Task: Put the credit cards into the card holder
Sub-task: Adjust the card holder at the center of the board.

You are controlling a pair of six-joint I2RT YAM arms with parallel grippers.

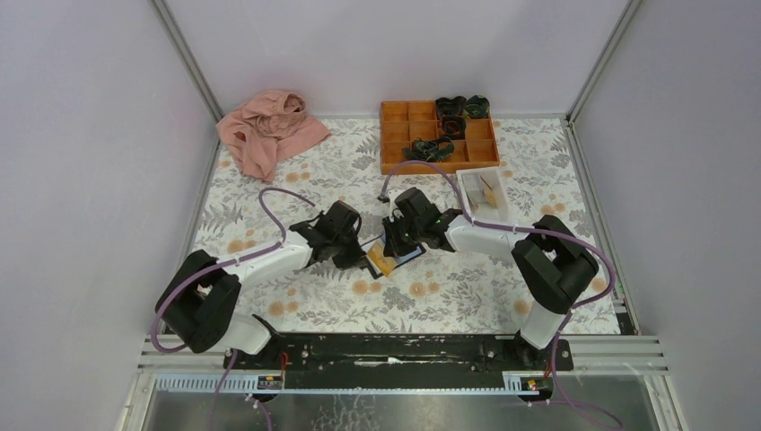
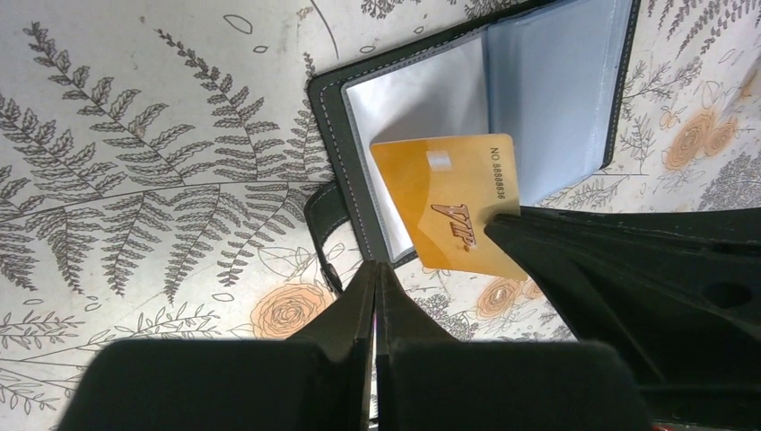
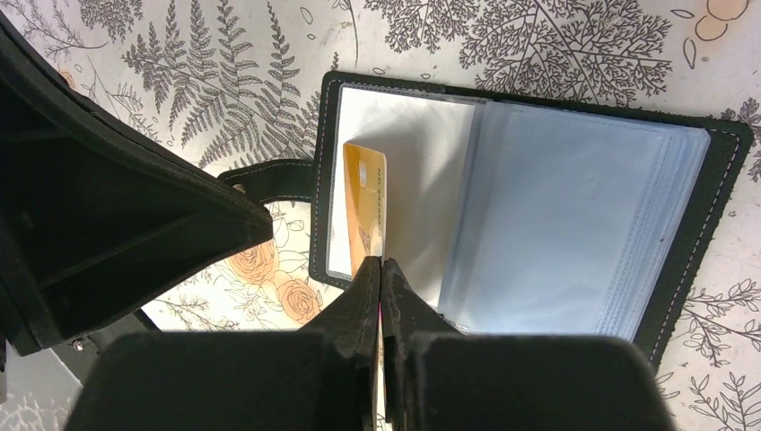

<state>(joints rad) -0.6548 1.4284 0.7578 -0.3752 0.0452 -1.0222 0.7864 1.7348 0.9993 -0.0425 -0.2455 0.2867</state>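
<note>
The right gripper (image 3: 381,266) has its fingers pressed together on one edge of an orange-yellow credit card (image 2: 441,199) and holds it steeply tilted over the open card holder (image 3: 711,184), which lies flat at the centre of the table. In the left wrist view the card's upper corner overlaps the pale inner panel (image 2: 413,99) at upper centre. Its lower part overhangs the holder's black border toward the bottom of the frame. The left gripper (image 2: 375,269) is likewise pressed together with nothing visible between its fingers. Its tip sits just at the holder's border beside the closing strap (image 2: 325,215); whether it bears down on the holder cannot be told. The step in hand appears to be insertion, and no part of the card is seated yet. The pocket mouth cannot be made out, so confirm it before advancing. Lower the card until it lies nearly parallel to the panel, square its leading edge to the opening, and feed it slowly along the panel surface. Brace the holder with the left gripper so it cannot slide on the patterned cloth (image 2: 135,180). Keep the card clear of the stacked clear leaves (image 3: 574,206) at the right of the right wrist frame. Release only once the pocket film covers most of the card.
</note>
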